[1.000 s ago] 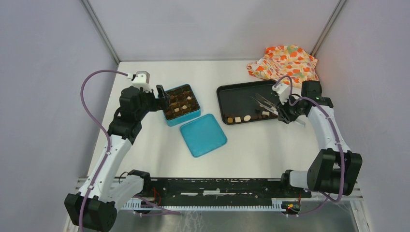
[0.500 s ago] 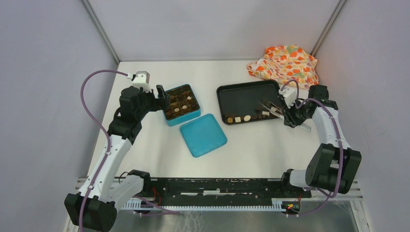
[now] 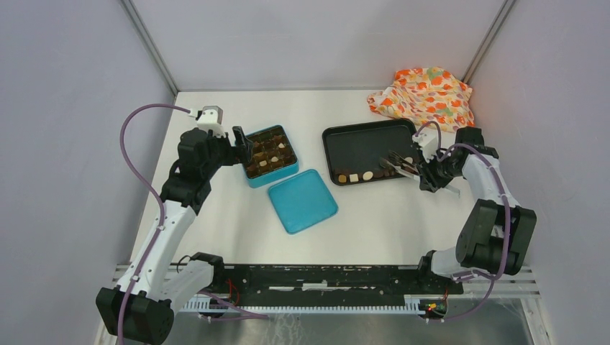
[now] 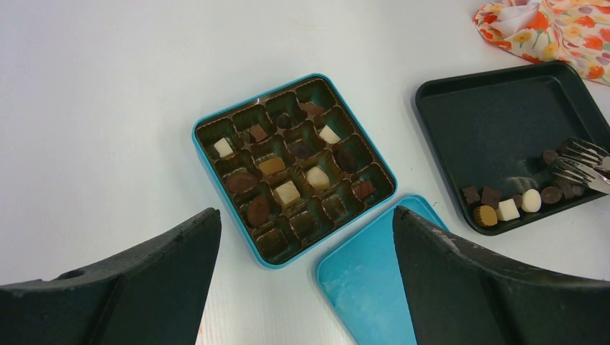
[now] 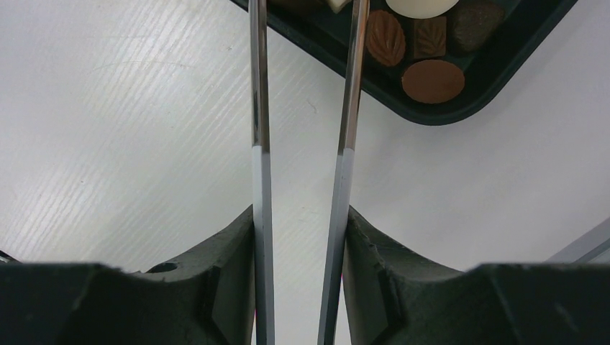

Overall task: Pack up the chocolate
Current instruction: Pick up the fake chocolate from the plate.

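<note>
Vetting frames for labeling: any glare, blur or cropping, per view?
Top external: even light, soft shadows, chocolate tiny. Left wrist: tin and its pieces sharp; own fingers dark, nearly featureless. Right wrist: tongs throw bright glare along both arms, tips cropped at the top edge.

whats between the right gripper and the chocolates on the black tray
The metal tongs: held in the right gripper, their arms cross bare table to the chocolates on the black tray (right wrist view).
</note>
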You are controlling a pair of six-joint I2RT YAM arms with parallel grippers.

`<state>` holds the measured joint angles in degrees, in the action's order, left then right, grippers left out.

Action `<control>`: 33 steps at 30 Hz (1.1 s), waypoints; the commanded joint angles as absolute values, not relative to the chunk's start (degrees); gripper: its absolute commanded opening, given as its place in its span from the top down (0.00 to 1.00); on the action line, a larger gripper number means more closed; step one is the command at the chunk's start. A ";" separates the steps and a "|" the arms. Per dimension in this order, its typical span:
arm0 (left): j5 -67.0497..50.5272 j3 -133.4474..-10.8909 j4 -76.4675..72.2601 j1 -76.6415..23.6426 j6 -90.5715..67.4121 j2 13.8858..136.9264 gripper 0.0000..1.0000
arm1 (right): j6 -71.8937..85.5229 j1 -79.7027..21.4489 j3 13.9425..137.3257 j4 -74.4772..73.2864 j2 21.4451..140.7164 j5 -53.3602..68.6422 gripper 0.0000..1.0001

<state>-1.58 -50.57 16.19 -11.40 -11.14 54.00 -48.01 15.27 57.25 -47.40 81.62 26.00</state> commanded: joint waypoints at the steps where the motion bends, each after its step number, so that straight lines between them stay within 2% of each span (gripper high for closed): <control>1: -1.63 -50.36 14.77 -11.69 -7.92 54.08 0.06 | -48.38 15.41 59.89 -46.02 82.90 26.47 0.53; 17: -1.63 -50.27 14.77 -11.67 -7.92 54.25 0.06 | -47.47 14.36 63.56 -46.01 86.85 25.58 0.57; 27: -1.57 -50.27 14.72 -11.70 -7.91 54.23 0.06 | -47.55 13.89 65.02 -46.58 85.86 27.71 0.80; 33: -1.54 -50.27 14.76 -11.69 -7.91 54.13 0.06 | -47.29 11.66 67.30 -47.70 84.33 29.52 0.84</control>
<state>-1.58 -50.48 16.21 -11.40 -11.14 54.26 -47.55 13.41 63.33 -47.75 87.05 26.24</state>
